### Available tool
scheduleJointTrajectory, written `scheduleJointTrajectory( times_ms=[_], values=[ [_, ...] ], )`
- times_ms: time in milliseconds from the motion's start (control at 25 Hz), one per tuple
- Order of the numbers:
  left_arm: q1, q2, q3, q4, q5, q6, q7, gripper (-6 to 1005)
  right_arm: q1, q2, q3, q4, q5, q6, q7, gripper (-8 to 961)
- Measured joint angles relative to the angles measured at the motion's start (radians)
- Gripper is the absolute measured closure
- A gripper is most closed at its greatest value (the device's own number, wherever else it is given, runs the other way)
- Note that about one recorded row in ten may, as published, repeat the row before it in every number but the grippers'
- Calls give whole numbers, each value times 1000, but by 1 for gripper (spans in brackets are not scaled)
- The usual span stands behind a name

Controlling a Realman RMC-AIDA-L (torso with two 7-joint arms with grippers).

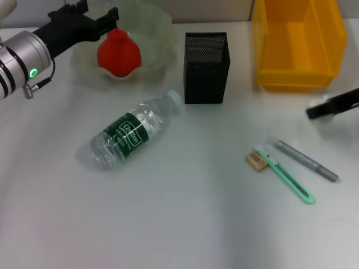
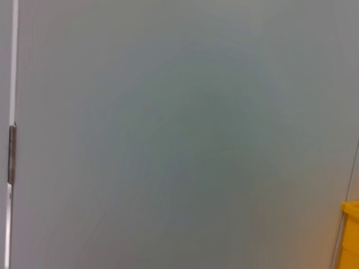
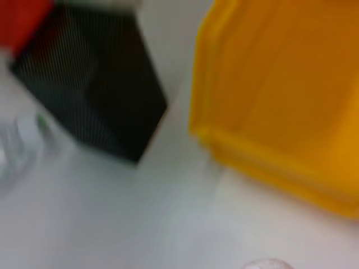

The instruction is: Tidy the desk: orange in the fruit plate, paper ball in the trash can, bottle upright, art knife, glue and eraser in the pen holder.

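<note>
bottle (image 1: 134,130): lies flat, cap toward holder (image 1: 206,67) | left tool (image 1: 104,25): above plate (image 1: 160,33), grip state unclear | right tool (image 1: 314,110): blurred, cut off

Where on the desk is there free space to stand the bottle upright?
The near desk, below the bottle and left of the art knife, is bare. It is crowded between the fruit plate and pen holder.

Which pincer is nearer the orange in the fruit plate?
Left. The left pincer is at the orange in the fruit plate; the right pincer is far across the desk, below the yellow bin.
</note>
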Motion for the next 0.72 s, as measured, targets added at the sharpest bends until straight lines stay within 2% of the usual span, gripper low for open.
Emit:
scheduleJointTrajectory(
  times_ms=[120, 280, 320, 360, 480, 520, 560, 720],
  values=[
    [7, 2, 1, 1, 0, 15, -13, 263, -42, 3, 61, -101, 92, -14, -6, 512],
    [13, 3, 0, 4, 0, 32, -15, 268, -90, 8, 128, -142, 279, 42, -82, 512],
    [19, 3, 0, 12, 0, 45, -23, 269, -107, 7, 134, -121, 375, 107, -134, 512],
    [19, 3, 0, 12, 0, 45, -23, 270, -107, 7, 134, -121, 375, 107, -134, 512],
    [32, 1, 0, 24, 0, 65, -32, 273, -132, 6, 123, -75, 489, 245, -218, 512],
    [43, 1, 0, 32, 0, 87, -38, 275, -139, 7, 113, -22, 562, 342, -290, 512],
    [43, 1, 0, 32, 0, 87, -38, 276, -139, 7, 113, -22, 562, 342, -290, 512],
    [59, 1, 0, 52, 0, 116, -51, 280, -116, 3, 108, 159, 755, 509, -520, 513]
  ],
)
